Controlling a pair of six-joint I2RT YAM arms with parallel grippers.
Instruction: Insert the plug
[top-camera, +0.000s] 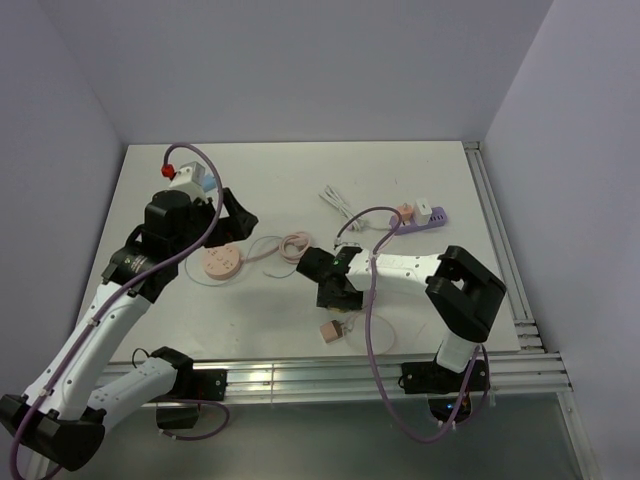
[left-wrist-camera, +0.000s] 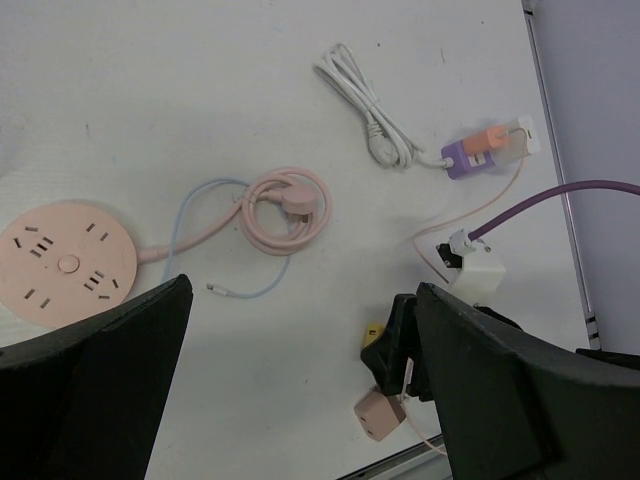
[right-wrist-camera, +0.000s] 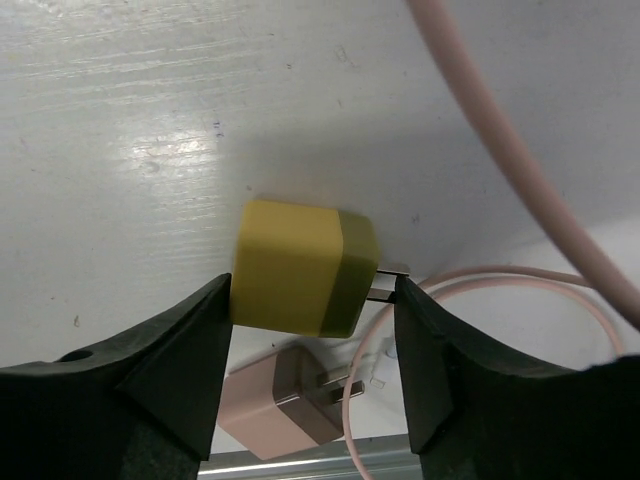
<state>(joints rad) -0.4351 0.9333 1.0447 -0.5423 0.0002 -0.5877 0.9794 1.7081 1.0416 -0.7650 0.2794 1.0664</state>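
Between the fingers (right-wrist-camera: 170, 370) of the right gripper (right-wrist-camera: 312, 287) the yellow plug (right-wrist-camera: 295, 280) is lying on the white table (right-wrist-camera: 150, 100). Its body is sitting up against one finger and its metal prongs are pointing at the other. The jaws are standing partway open around it. The plug is looking blurred, and I cannot tell whether they are actually clamping it or just bracketing it. Just below the gripper, nearer the table edge, a pink adapter (right-wrist-camera: 285, 405) is lying on its side with a thin pink cable (right-wrist-camera: 480, 290) looping beside it. A thicker pink cable (right-wrist-camera: 500, 150) is crossing above the far finger.

The left gripper (left-wrist-camera: 300, 400) is hanging above the table with jaws spread fully wide and nothing between them. Ahead of it a coiled pink cord (left-wrist-camera: 285, 210) is lying with a thin blue cable (left-wrist-camera: 200, 200) running through it. A round pink power strip (left-wrist-camera: 65, 265) is lying off to one side of that. Further ahead on the other side, a purple power strip (left-wrist-camera: 485, 155) is lying with an orange plug in it, and a bundled white cable (left-wrist-camera: 365, 100) is trailing from it — well apart from both grippers.
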